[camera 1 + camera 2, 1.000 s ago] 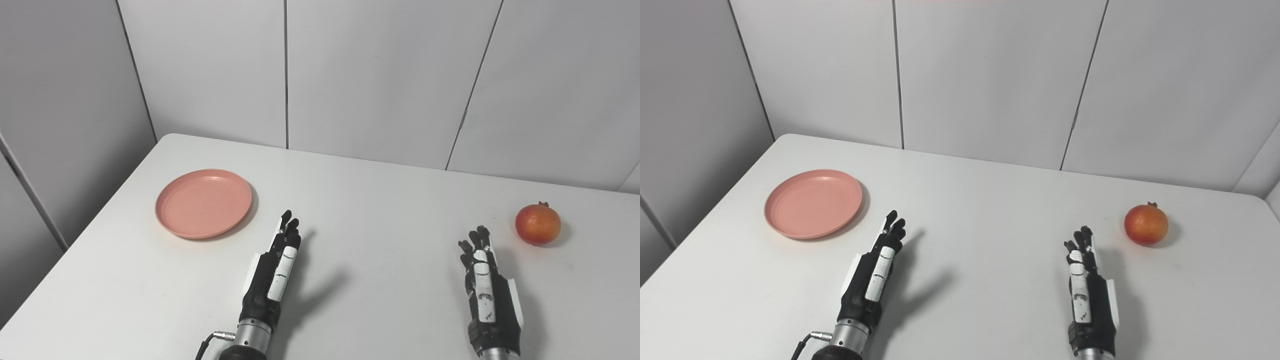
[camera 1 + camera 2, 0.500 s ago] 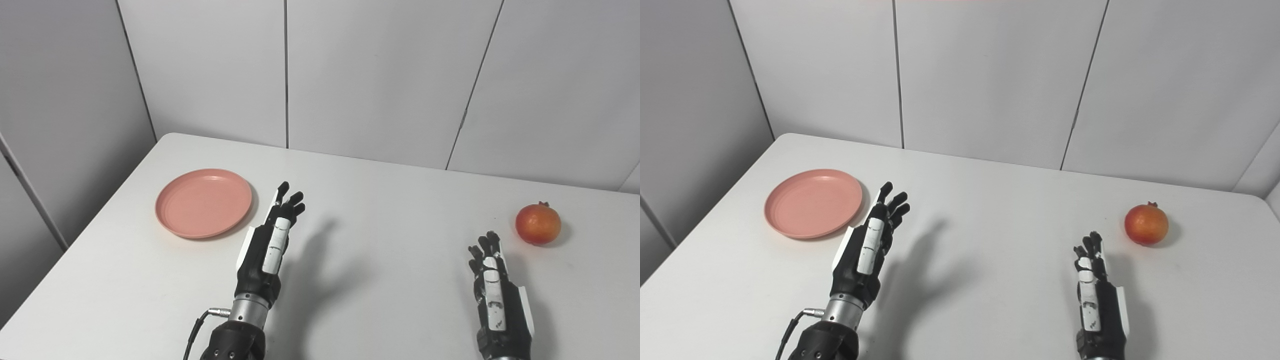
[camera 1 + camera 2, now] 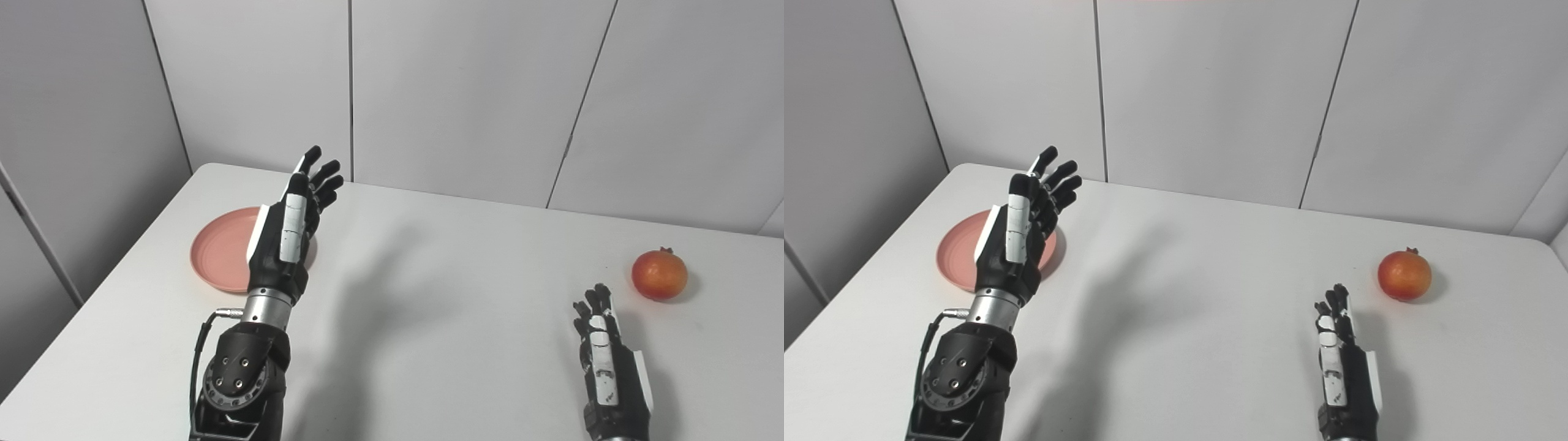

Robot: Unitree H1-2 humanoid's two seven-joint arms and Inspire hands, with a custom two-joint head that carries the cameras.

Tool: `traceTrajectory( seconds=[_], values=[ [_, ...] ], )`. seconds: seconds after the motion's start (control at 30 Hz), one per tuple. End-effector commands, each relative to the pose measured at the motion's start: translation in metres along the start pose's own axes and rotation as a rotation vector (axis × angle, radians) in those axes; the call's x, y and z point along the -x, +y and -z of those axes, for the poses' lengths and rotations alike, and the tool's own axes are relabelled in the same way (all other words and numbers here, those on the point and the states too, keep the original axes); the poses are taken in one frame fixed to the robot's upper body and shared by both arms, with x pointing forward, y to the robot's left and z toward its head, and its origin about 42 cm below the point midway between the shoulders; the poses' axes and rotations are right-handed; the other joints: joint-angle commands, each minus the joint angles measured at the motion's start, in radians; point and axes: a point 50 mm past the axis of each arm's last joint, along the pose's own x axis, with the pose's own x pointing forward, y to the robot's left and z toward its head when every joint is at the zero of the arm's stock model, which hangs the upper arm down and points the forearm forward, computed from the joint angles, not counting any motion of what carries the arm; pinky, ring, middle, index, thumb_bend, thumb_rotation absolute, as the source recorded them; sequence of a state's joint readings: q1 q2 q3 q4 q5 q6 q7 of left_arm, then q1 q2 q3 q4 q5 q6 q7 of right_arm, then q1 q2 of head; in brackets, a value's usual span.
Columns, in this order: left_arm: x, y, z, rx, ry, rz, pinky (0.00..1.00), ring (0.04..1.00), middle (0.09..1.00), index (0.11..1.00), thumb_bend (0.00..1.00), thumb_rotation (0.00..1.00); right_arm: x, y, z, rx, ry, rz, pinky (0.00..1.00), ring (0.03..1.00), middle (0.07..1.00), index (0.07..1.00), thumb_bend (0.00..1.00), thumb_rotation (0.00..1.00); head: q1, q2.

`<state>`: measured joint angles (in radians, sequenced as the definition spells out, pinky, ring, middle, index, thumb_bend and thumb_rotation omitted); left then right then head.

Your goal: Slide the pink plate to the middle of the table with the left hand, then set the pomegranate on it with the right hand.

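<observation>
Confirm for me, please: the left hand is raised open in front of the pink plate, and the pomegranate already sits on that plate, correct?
Not quite. The left hand is indeed raised open in front of the pink plate, but the pomegranate is not on it: the left eye view shows it resting on the table at the far right, beyond the right hand.

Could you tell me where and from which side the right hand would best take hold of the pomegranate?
Probably around its round middle, coming from the near left. The pomegranate sits apart from everything, its small crown at the top, so the sides are free. The right hand lies open just short of it, fingers already pointing that way; closing them across the widest part should hold best.
</observation>
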<state>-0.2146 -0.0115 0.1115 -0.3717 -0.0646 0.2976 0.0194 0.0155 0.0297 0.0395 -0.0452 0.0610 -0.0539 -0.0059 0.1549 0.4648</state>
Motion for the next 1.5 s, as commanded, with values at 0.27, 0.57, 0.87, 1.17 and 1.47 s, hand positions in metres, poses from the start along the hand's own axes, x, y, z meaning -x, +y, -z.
traceTrajectory(
  seconds=[0.27,0.57,0.87,1.17,1.47],
  values=[
    [-0.052,0.059,-0.009,-0.117,-0.192,-0.018,0.84,0.827,0.857,0.900,1.00,0.99,0.016,-0.009,0.021,0.004,0.084,0.006,1.00,0.975,0.992,1.000,0.68,0.90,0.000,0.003],
    [-0.077,0.102,-0.014,-0.196,-0.150,-0.068,0.85,0.856,0.866,0.911,1.00,1.00,0.016,-0.007,0.021,0.005,0.082,0.008,1.00,0.971,0.987,1.000,0.67,0.90,-0.002,0.005],
    [-0.093,0.136,-0.008,-0.220,-0.107,-0.082,0.86,0.875,0.866,0.929,1.00,1.00,0.015,-0.007,0.020,0.010,0.085,0.009,1.00,0.970,0.986,1.000,0.67,0.91,-0.003,0.009],
    [-0.108,0.165,-0.002,-0.235,-0.052,-0.080,0.90,0.897,0.898,0.965,1.00,1.00,0.015,-0.007,0.020,-0.004,0.088,0.011,0.99,0.964,0.983,1.000,0.71,0.90,-0.005,0.010],
    [-0.118,0.192,0.007,-0.263,-0.004,-0.126,0.87,0.896,0.890,0.961,1.00,1.00,0.015,-0.007,0.019,-0.005,0.084,0.007,0.98,0.962,0.984,1.000,0.71,0.90,-0.006,0.019]
  ],
)
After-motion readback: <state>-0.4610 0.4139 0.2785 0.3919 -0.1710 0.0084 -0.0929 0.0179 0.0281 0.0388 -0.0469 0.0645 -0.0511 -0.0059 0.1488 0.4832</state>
